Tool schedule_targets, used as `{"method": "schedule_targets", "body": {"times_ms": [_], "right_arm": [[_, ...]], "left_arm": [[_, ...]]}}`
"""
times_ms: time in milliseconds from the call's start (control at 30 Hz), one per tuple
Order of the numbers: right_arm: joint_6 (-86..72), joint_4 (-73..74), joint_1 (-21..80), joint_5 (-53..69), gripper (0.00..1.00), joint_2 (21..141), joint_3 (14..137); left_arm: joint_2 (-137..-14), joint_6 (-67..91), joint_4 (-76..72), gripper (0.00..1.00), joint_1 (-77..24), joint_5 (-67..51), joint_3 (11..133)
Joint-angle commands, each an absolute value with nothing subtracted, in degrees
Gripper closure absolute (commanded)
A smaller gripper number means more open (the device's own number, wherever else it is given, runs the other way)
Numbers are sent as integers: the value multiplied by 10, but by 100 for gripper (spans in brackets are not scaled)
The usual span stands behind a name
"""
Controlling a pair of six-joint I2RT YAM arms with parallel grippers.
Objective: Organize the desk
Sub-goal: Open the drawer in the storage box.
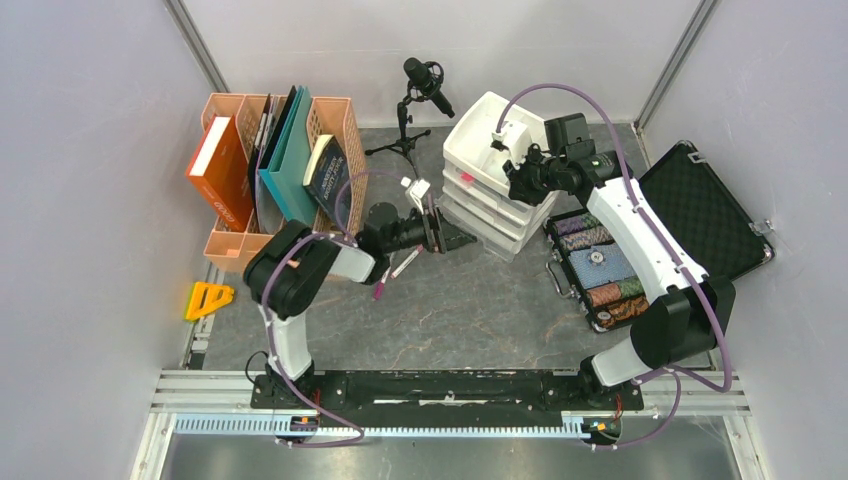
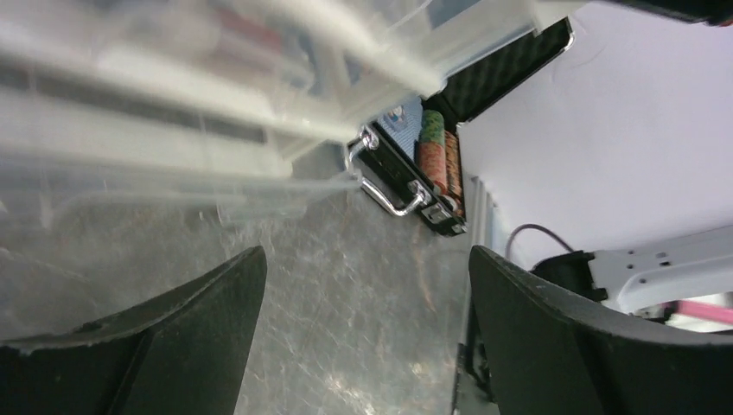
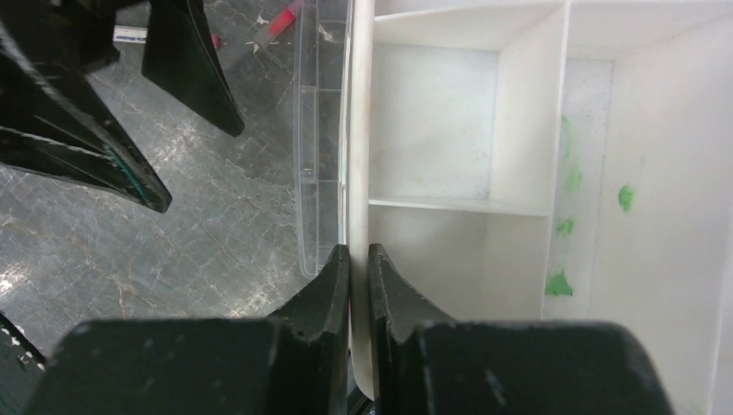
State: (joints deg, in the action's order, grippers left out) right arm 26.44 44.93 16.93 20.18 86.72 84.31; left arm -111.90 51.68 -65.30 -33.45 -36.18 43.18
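Observation:
The desk (image 1: 450, 310) is a dark grey stone-patterned tabletop. A white drawer unit (image 1: 490, 205) with clear drawers stands at its back middle. My right gripper (image 1: 508, 172) is over the unit's top. In the right wrist view it (image 3: 359, 251) is shut on the thin upright wall of the white compartment tray (image 3: 449, 130). My left gripper (image 1: 455, 235) is above the desk just left of the unit, open and empty. The left wrist view shows its fingers (image 2: 367, 255) wide apart over bare desk (image 2: 346, 328), with the blurred unit (image 2: 173, 112) close ahead.
An open black foam-lined case (image 1: 600, 265) of coloured chips lies on the right, also in the left wrist view (image 2: 432, 156). An orange file rack (image 1: 270, 170) with books is at the back left, with a microphone stand (image 1: 425, 80) to its right. A pink pen (image 1: 385, 285) and a white marker (image 1: 405, 262) lie by the left arm. A yellow object (image 1: 208, 298) sits at the left edge.

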Motion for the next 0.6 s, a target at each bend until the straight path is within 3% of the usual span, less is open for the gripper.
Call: {"method": "schedule_targets", "body": {"times_ms": [0,200,567], "right_arm": [[294,453,165,137,100,881,851],[299,454,165,137,100,886,854],[303,454,164,139,100,891,854]], "left_arm": [[-1018,250,-442,6,-330,-372,492],[-1008,-63,-111,4,-330,-389,644],[-1039,-426,135,5,-341,-416,766]]}}
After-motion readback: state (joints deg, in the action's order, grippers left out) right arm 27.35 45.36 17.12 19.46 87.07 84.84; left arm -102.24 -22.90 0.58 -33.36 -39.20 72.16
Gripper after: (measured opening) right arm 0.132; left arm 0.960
